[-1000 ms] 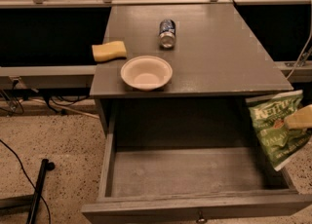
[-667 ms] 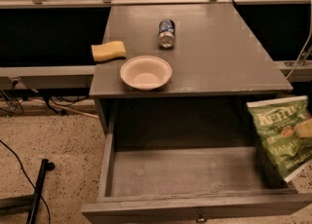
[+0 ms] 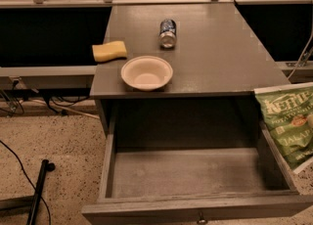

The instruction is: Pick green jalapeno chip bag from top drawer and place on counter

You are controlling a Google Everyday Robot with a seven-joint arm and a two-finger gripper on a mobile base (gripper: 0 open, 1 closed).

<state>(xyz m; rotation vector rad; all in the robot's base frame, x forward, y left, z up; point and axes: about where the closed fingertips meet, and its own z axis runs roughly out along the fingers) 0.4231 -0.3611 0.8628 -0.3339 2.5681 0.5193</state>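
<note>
The green jalapeno chip bag (image 3: 288,121) hangs upright at the right edge of the view, over the right wall of the top drawer and just below the counter's front right corner. The top drawer (image 3: 186,172) is pulled open, and its grey floor is bare. Its knob (image 3: 199,217) shows at the bottom edge. The counter (image 3: 220,48) is a dark-grey top behind the drawer. My gripper is out of view, past the right edge where the bag is cut off.
On the counter stand a white bowl (image 3: 146,72) near the front edge, a yellow sponge (image 3: 109,51) at the left edge and a can (image 3: 167,33) lying on its side. A black pole (image 3: 39,190) and cables lie on the speckled floor at left.
The bag dipped, then rose and shifted right, so more of it is cut off by the view's edge. The tan gripper part seen on it earlier has left the view.
</note>
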